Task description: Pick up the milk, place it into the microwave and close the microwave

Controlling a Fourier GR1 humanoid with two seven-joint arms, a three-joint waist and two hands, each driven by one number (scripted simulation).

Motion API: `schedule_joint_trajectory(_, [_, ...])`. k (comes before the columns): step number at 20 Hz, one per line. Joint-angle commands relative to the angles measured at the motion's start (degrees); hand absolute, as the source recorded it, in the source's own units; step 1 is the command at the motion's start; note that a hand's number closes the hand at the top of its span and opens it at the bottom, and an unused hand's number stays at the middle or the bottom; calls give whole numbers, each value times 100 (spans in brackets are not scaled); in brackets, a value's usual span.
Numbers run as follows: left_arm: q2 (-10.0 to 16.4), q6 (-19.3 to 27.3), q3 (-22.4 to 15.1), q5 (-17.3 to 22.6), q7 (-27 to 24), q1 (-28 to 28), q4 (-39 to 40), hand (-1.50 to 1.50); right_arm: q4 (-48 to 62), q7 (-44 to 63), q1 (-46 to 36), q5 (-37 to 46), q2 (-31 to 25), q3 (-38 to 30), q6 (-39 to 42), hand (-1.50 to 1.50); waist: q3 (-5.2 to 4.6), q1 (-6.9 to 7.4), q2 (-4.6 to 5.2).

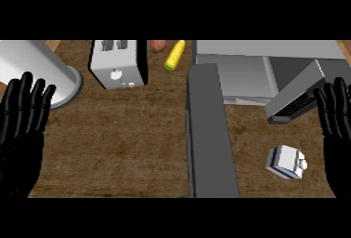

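Wood-grain counter point(123, 139) fills the view, and nothing is in hand yet: this looks like the very start, the pick-up not begun. The milk carton point(288, 161), white with blue trim, sits alone in the lower right of the frame. The right hand point(337, 130) rests at the right edge, fingers straight and pointing up, holding nothing. The carton lies just to its left and a little lower than the fingertips, near but clearly apart from it. Over at the left edge the left hand point(24, 125) rests the same way, spread wide and empty, well away from the action. The microwave point(233, 69) stands at the upper right, and the long grey slab point(211, 139) running down the middle of the frame reads as its door swung open, so the way in seems ready. The next move should fall to the right hand: swing inward and down over the carton, close round its sides, then lift it up-frame towards the cavity, keeping clear of that door. A toaster point(118, 65) stands at the upper left, out of the way.
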Motion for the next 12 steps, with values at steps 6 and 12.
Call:
schedule_joint_trajectory(6, [328,-485,403,367,-303,-554,700,-150,411,-543,-105,-935,-712,-893,1077,-150,29,-276,-90])
schedule_joint_trajectory(12, [-269,-122,56,271,-170,218,566,-150,675,84,-318,-1417,-307,-842,875,-150,27,-239,-95])
